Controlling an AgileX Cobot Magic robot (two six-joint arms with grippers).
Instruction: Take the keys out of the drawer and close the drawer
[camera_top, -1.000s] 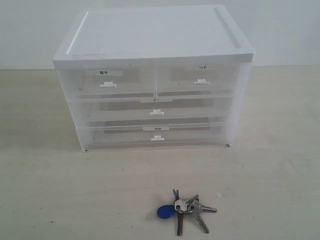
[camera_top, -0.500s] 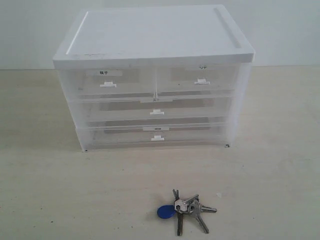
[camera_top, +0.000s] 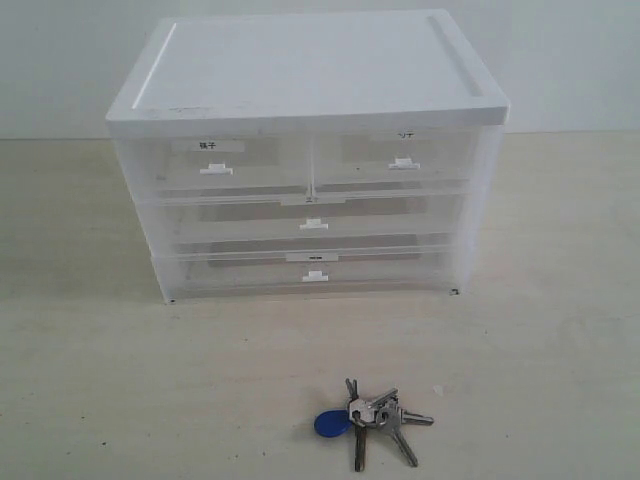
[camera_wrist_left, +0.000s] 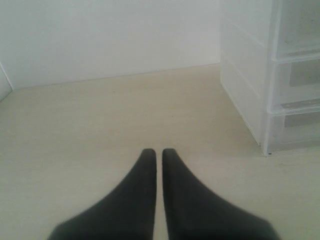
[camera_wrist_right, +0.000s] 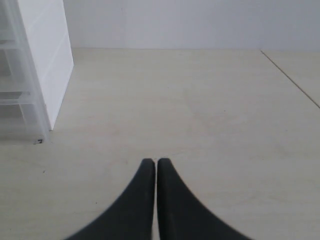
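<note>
The keys (camera_top: 372, 420), several silver ones on a ring with a round blue fob (camera_top: 331, 424), lie on the table in front of the drawer cabinet. The drawer (camera_top: 395, 158), top right with a white tab handle and a faint greyish label, sits flush with the cabinet front. Neither gripper shows in the exterior view. My left gripper (camera_wrist_left: 159, 151) is shut with nothing held, well above bare table beside the cabinet's side wall. My right gripper (camera_wrist_right: 155, 161) is likewise shut and empty, on the cabinet's other side.
The white-topped translucent cabinet (camera_top: 305, 70) stands mid-table, with a half-width drawer bearing black characters (camera_top: 215, 157) at top left and two full-width drawers (camera_top: 312, 220) below. Its corner shows in both wrist views (camera_wrist_left: 265, 100) (camera_wrist_right: 37, 75). A pale wall runs behind.
</note>
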